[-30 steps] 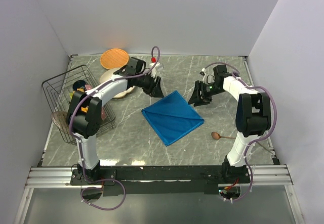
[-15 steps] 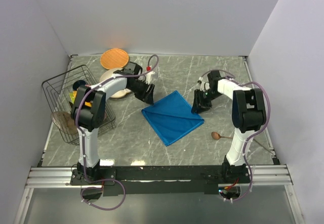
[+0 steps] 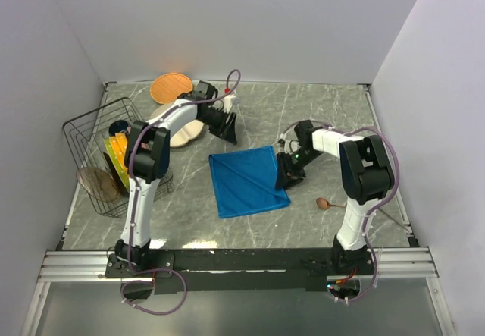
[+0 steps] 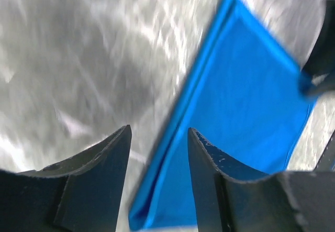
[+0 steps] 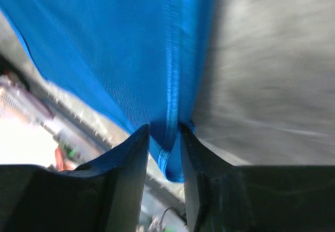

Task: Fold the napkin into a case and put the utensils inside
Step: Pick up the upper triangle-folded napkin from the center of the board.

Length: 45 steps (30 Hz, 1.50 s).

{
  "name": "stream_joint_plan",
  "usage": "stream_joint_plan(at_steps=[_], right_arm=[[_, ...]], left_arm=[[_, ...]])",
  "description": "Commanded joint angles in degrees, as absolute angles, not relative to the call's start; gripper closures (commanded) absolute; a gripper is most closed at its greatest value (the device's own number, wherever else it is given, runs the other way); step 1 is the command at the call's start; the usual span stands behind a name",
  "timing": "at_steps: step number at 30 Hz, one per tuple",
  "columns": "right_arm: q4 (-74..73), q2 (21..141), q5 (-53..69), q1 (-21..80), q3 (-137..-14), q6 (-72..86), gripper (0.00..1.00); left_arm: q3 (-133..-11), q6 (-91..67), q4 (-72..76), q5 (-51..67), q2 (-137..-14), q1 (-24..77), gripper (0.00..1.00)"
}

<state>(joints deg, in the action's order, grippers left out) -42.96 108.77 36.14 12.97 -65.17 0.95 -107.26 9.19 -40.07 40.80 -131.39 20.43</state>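
The bright blue napkin lies folded in a rough rectangle at the table's middle. My right gripper is at its right edge; in the right wrist view the gripper is partly open, with a hemmed corner of the napkin between its fingers. My left gripper hangs beyond the napkin's far left corner, apart from it. It is open, and the napkin's layered edge shows past the gap. A brown wooden spoon lies right of the napkin, its handle pointing right.
A wire basket at the left holds yellow and dark items. An orange plate and a cream plate sit at the back left, under the left arm. A brownish disc leans by the basket.
The right gripper moved left and nearer, to the napkin's right edge. The napkin turned from a diamond to a squarer lie, shifted left. The left gripper lowered toward the table.
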Motion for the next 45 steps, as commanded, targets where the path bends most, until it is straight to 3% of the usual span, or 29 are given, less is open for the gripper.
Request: stream_joint_plan(at_steps=[1, 6, 8, 18, 30, 36, 45], right_arm=[[-46.66, 109.07, 36.64, 14.33, -62.93, -0.09, 0.45], [-50.53, 103.72, 38.67, 11.35, -63.45, -0.96, 0.23], [-51.5, 101.52, 39.11, 9.94, -64.68, -2.02, 0.21], [-48.96, 108.71, 38.24, 4.04, -79.53, -1.84, 0.23], [-45.97, 119.7, 37.26, 4.04, -88.59, -2.02, 0.24], [-45.35, 123.39, 42.44, 3.96, -90.17, -2.46, 0.18], [-47.02, 126.38, 48.34, 6.06, -90.79, -8.08, 0.16]], left_arm=[[-115.21, 9.23, -40.78, 46.93, -136.22, 22.85, 0.49], [-114.44, 10.37, -38.77, 48.43, -137.64, 26.01, 0.49], [-113.56, 10.37, -37.71, 48.25, -138.16, 26.72, 0.5], [-111.98, 12.13, -35.77, 48.43, -140.27, 30.05, 0.63], [-103.73, 16.96, -29.01, 48.17, -134.66, 32.52, 0.99], [-94.85, 16.08, -18.21, 48.07, -128.06, 32.61, 0.99], [-93.69, 16.52, -16.44, 49.66, -126.12, 32.69, 0.99]])
